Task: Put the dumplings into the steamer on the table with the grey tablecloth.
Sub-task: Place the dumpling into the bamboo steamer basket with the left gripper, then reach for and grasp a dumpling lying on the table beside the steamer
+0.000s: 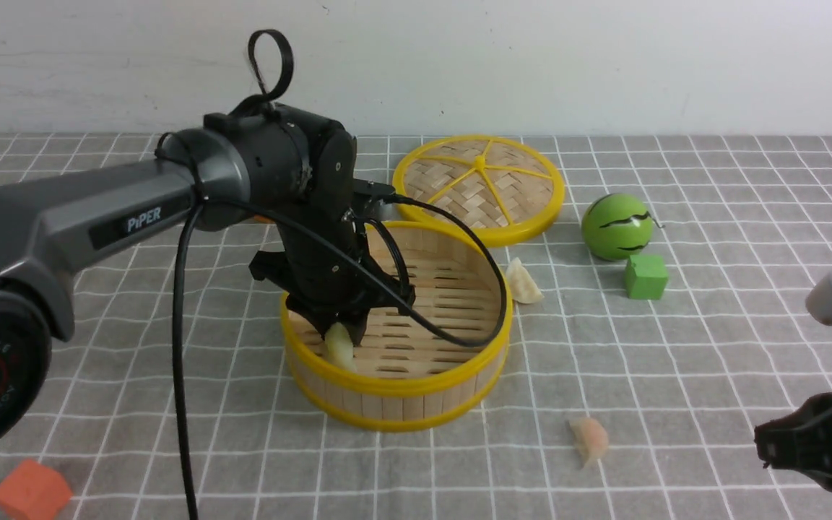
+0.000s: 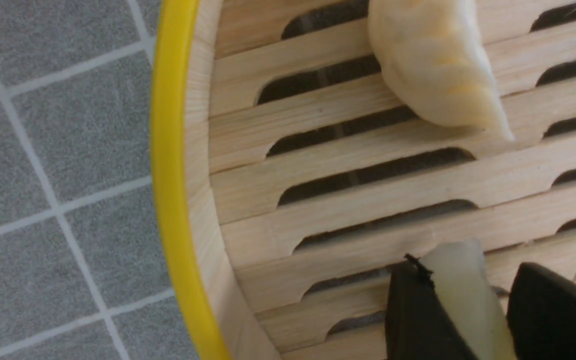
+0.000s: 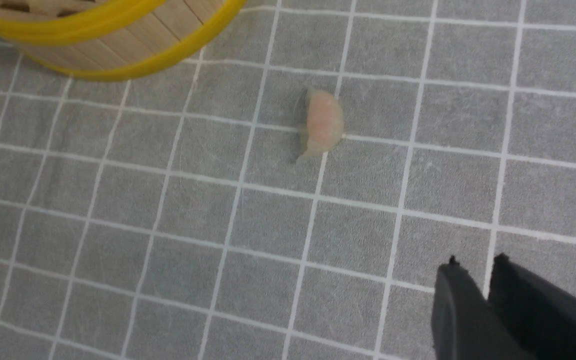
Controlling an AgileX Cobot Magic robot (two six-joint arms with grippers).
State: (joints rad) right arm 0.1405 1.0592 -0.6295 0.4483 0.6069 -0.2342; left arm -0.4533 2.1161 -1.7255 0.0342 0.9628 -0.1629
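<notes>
The steamer [image 1: 394, 404] stands mid-table on the grey tablecloth [image 1: 676, 347]. My left gripper [image 1: 340, 339] reaches down inside it near its left wall [image 2: 168, 150]. It is opening around a pale green dumpling [image 2: 468, 300] whose tip hangs at the slatted floor; one fingertip [image 2: 533, 285] stands slightly off it. A cream dumpling [image 2: 433, 65] lies on the slats nearby, hidden by the arm in the front view. Another cream dumpling [image 1: 524, 283] lies on the cloth right of the steamer. A pink dumpling [image 1: 589, 439] [image 3: 322, 122] lies in front. My right gripper [image 1: 766, 444] [image 3: 475, 260] hovers beside it, open by a narrow slit, empty.
The flat woven lid [image 1: 479, 188] lies behind the steamer. A green ball [image 1: 617, 226] and a green cube [image 1: 646, 276] sit to the right. An orange cube [image 1: 32, 491] is at the near left. The left arm's black cable [image 1: 488, 289] loops over the steamer rim.
</notes>
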